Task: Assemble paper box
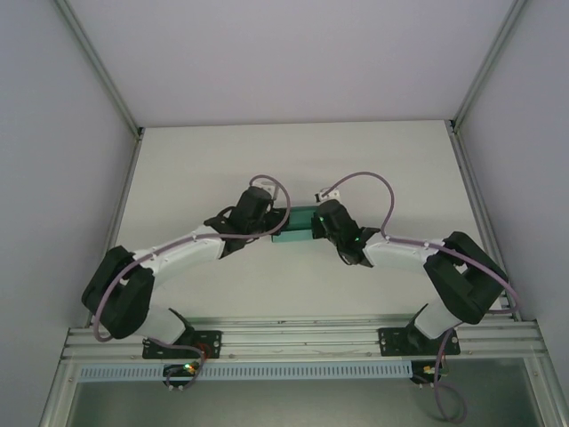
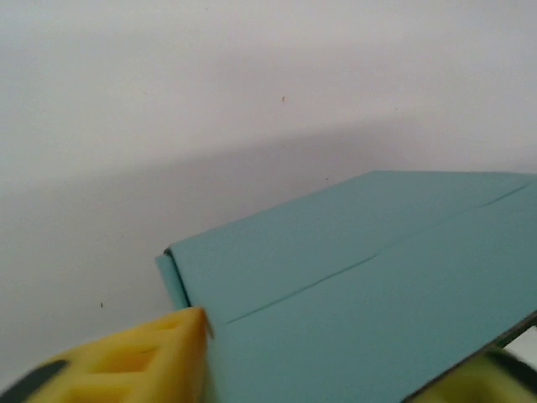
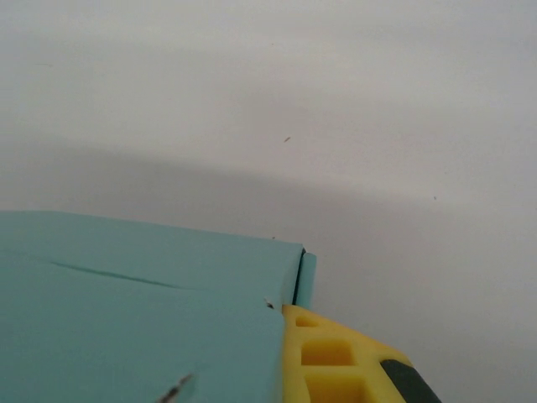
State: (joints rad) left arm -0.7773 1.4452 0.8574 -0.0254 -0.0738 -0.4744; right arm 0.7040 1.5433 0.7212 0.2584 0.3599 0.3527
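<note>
Teal card paper box (image 1: pixel 297 224) sits mid-table (image 1: pixel 196 169), long axis left-right, one of my grippers at each short end.
Left gripper (image 1: pixel 269 221) is at the box's left end and right gripper (image 1: pixel 320 222) at its right end, about equally near, and the next fold of the lid runs across that axis. On the left wrist, the card lies between my two yellow fingers (image 2: pixel 164 361), one touching the corner wall; the jaws are spread wide, but I cannot tell if they actually clamp. On the right wrist, one yellow finger (image 3: pixel 323 361) butts the end edge, so I cannot tell how far those jaws are spread. Box looks folded and shallow, with a raised lid panel, a crease line across it, the end flap slightly proud at the corner, and a small scuff near the right end.
</note>
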